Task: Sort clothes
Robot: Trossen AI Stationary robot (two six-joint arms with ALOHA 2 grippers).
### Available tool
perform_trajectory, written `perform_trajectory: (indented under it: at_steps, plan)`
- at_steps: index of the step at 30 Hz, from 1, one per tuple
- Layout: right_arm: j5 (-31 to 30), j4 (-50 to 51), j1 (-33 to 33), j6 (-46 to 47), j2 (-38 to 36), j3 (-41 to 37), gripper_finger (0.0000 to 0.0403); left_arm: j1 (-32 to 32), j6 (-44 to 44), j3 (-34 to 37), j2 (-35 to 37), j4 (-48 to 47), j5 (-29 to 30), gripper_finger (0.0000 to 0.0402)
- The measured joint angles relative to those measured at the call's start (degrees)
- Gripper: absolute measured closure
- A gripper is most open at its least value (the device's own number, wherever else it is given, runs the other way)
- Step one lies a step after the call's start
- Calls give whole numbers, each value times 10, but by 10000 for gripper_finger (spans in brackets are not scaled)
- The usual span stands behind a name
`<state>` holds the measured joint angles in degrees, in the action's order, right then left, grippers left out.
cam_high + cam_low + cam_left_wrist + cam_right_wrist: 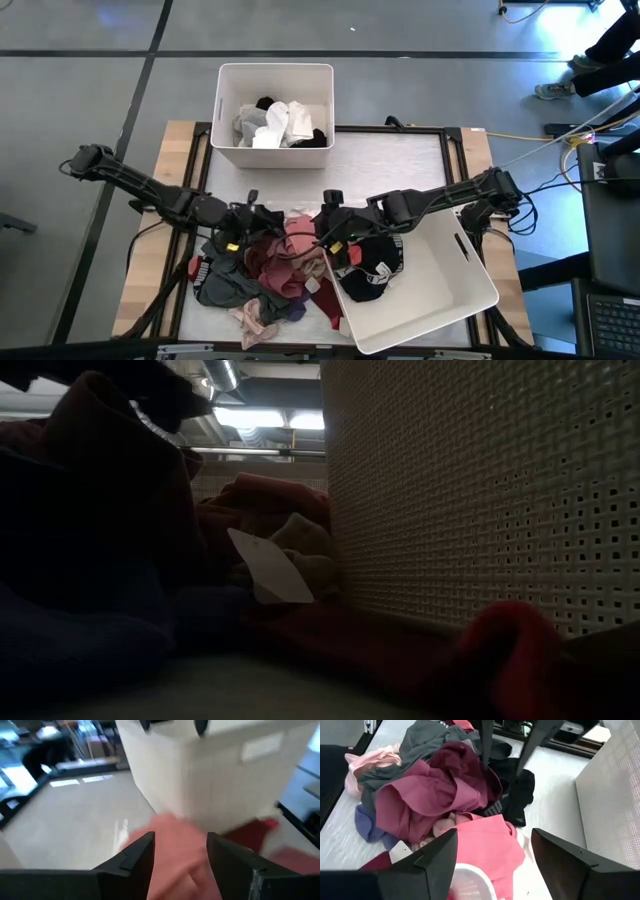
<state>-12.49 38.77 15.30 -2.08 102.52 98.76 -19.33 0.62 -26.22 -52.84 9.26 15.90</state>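
Reaching inward from opposite edges of the bench, both dark arms meet over the heap of small soft fabric clothes in the high view. The left gripper hangs above the heap's far edge, the right gripper just beside it over a pink garment. A white rectangular plastic bin at the far edge holds white, grey and black pieces; a second white plastic bin, turned at an angle, sits at the near right with black garments in its corner next to the heap. The floor around is grey, with cables to the right.

The low view looks across the bench top at dark and maroon fabric, a white tag and the perforated wall of the angled bin, with ceiling lights beyond.

The left wrist view shows that arm's jaws standing apart with pink cloth between and beneath them; whether they pinch it I cannot tell. A white bin stands ahead.

The right wrist view shows its jaws spread wide and released over the pink garment, with maroon, grey, black and purple pieces beyond and the left arm's fingers pointing down into the heap.
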Motion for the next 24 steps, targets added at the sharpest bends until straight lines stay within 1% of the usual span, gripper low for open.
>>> perform_trajectory:
  at_steps: [3, 7, 9, 12, 15, 17, 20, 24]
  plan:
    - [0, -12, -1, 1, 0, 0, 150, 18, 19, 0, -53, 55, 9, 233]
    - [0, -17, 0, 1, 0, 0, 150, 46, 24, 0, -124, 81, 10, 233]
    - [0, -14, 1, 1, 0, 0, 150, 59, 29, 0, -155, 94, 0, 233]
    - [0, -14, 1, 1, 0, 0, 150, 72, 41, -4, -189, 91, -38, 233]
    - [0, -12, 1, 2, 0, 0, 150, 78, 41, -11, -213, 69, -106, 233]
    - [0, -12, 1, 2, 0, 0, 150, 78, 54, -16, -226, 66, -130, 233]
    - [0, -12, 1, 3, 0, 0, 150, 77, 82, -16, -242, 69, -126, 233]
    - [0, -12, 1, 3, 0, 0, 150, 77, 115, -16, -264, 91, -60, 233]
